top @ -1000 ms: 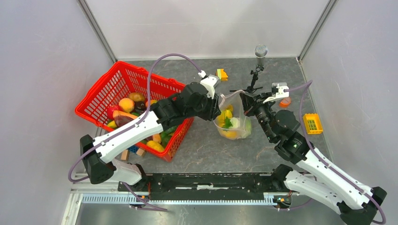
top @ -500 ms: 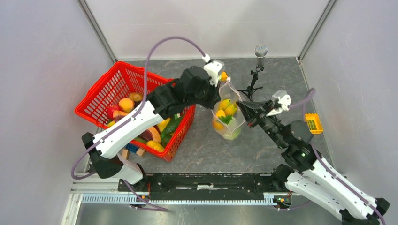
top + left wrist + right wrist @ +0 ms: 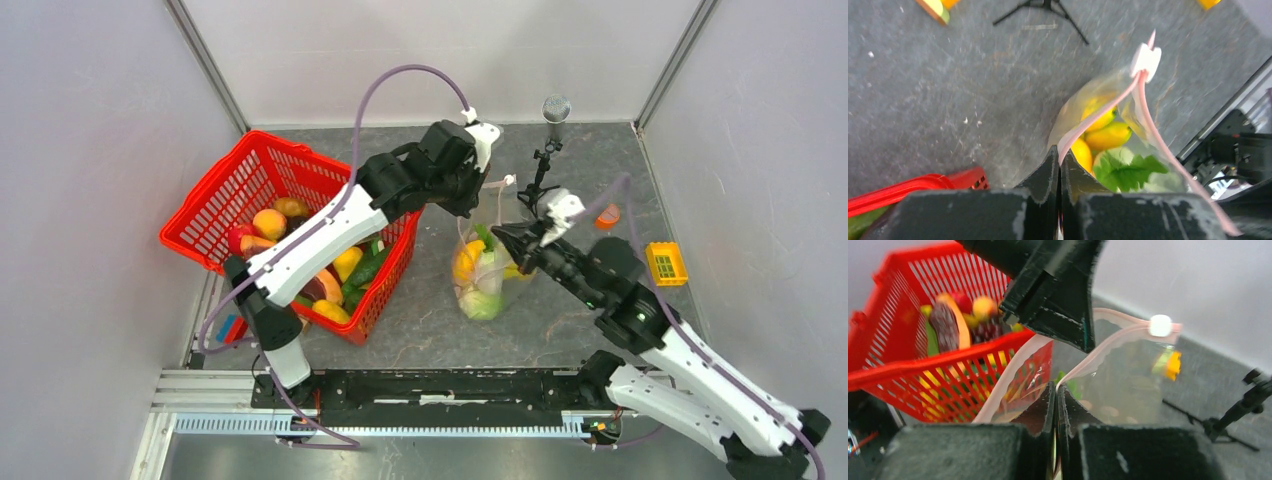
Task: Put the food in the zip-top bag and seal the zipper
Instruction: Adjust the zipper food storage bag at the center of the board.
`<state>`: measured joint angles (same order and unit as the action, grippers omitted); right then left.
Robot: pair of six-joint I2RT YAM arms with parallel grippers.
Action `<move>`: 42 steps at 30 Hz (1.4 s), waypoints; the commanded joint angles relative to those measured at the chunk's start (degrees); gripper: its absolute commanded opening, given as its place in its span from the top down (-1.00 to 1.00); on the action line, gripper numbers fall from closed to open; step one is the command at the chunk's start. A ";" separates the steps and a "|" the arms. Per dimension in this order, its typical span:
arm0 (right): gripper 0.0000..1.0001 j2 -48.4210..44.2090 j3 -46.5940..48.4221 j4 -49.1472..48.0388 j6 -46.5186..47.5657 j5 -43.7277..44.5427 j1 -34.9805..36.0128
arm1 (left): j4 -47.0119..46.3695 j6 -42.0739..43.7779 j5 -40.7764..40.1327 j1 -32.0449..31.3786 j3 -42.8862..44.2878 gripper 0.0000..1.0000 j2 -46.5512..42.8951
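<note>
Tabletop (image 3: 440,315): grey, scuffed | walls (image 3: 440,50): pale, plain | zip-top bag (image 3: 487,275): centre

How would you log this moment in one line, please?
left gripper: shut on zipper | right gripper: shut on zipper | zip-top bag: held upright, mouth unsealed | food: inside bag | red basket: also holds food

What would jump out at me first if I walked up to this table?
A clear zip-top bag stuffed with bright yellow and green toy food is held upright in the middle of the table. The left gripper and the right gripper are each pinched shut on its pink zipper. To its left sits a red basket with more toy pieces.
</note>
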<state>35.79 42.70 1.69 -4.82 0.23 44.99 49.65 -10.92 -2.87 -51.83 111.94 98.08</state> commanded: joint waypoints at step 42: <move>0.91 -10.52 -3.91 -8.35 -11.53 20.58 0.10 | -15.63 -1.26 -11.29 0.87 -23.87 -1.00 -25.28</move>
<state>26.26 34.04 -5.32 -17.74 17.74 45.10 38.33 -12.53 -8.58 -51.77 90.24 77.80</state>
